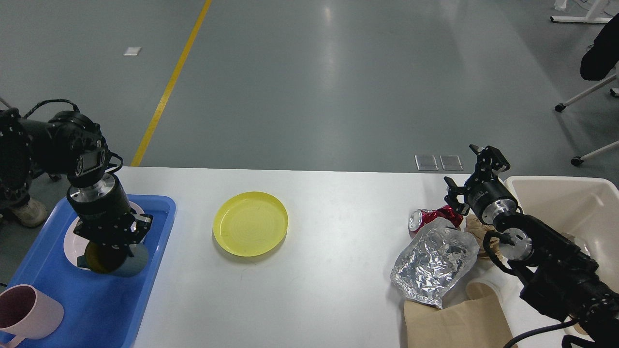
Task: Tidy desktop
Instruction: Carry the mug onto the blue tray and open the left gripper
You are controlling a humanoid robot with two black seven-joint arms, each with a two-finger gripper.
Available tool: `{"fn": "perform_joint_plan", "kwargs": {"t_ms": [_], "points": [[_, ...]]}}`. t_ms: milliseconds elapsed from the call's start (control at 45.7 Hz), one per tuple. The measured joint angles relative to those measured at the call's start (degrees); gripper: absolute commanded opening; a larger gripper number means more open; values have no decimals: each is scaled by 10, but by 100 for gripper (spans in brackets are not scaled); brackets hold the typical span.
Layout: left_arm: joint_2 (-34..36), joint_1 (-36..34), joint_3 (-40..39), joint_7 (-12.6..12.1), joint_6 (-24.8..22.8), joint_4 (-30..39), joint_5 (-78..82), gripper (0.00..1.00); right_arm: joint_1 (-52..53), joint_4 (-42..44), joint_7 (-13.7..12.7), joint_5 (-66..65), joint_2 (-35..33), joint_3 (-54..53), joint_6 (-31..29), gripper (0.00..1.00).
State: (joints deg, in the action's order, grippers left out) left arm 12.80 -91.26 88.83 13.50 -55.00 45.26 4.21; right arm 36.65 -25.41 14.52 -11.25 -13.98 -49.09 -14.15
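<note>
While the pink mug (29,311) stands nearest on the blue tray (96,309) and the brown paper bag (459,321) and foil pouch (435,263) lie at the near right of the white bench (329,290), the grey-blue cup (113,258) is held pinched in the left end effector (116,241) above the tray, just in front of the pale plate (72,241). For a clean placement the cup should be lowered upright onto bare tray, clear of plate and mug, and released only once seated. Farther back are seen the yellow plate (250,223), the crushed red can (428,217), the beige bin (566,193), and the right end effector (466,179), spread and holding nothing.
</note>
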Motion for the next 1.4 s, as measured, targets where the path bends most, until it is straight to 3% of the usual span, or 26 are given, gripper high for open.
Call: {"fn": "perform_joint_plan", "kwargs": {"t_ms": [153,1116,1181,1291,1400], "points": [[1,37,-2,-1,0,-9,0,0,0,0,0,0,0,0,0,100],[4,110,-4,3,0,2,-1,1,0,0,0,0,0,0,0,100],[4,114,-4,3,0,2,-1,12,0,0,0,0,0,0,0,100],[5,120,-3,1,0,3,-1,46,0,0,0,0,0,0,0,100],[6,119,-3,2,1,3,-1,67,0,0,0,0,0,0,0,100]]}}
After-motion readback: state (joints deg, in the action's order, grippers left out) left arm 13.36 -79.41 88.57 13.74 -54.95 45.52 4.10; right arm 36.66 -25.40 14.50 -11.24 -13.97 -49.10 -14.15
